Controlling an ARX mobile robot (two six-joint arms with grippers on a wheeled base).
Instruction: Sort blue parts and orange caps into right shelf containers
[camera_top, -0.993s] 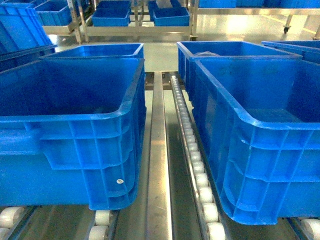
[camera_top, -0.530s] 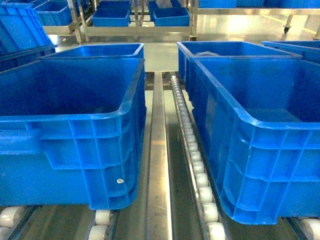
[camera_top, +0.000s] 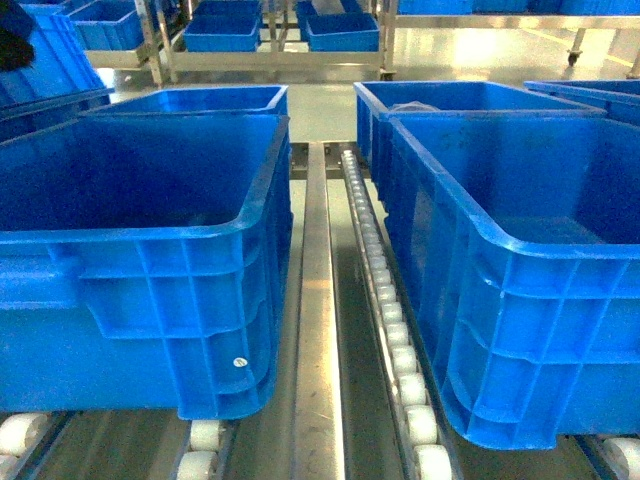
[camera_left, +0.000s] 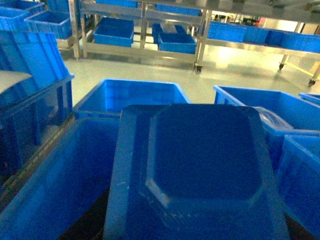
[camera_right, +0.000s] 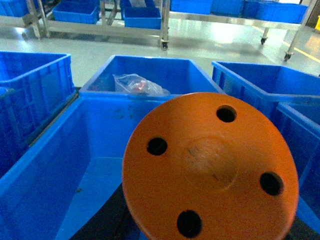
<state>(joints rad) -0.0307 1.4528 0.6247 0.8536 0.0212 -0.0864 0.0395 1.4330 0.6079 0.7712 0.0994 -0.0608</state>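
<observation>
A blue part (camera_left: 200, 170), a shallow moulded tray shape, fills the left wrist view close to the camera. It hangs over the near left crate (camera_left: 45, 195), and my left gripper's jaws are hidden behind it. In the right wrist view an orange cap (camera_right: 210, 165), a round disc with four holes, hangs over the near right crate (camera_right: 55, 165). It covers my right gripper's jaws; only a dark finger (camera_right: 100, 222) shows under it. Neither gripper shows plainly in the head view.
Two big blue crates, left (camera_top: 150, 240) and right (camera_top: 500, 250), stand on a roller conveyor (camera_top: 395, 330) with a steel rail (camera_top: 318, 300) between them. Two more crates sit behind; the right one holds a clear bag (camera_right: 137, 84). Shelves with blue bins (camera_top: 225, 35) stand across the floor.
A dark shape has come into the top left corner of the head view. The crates have not moved.
</observation>
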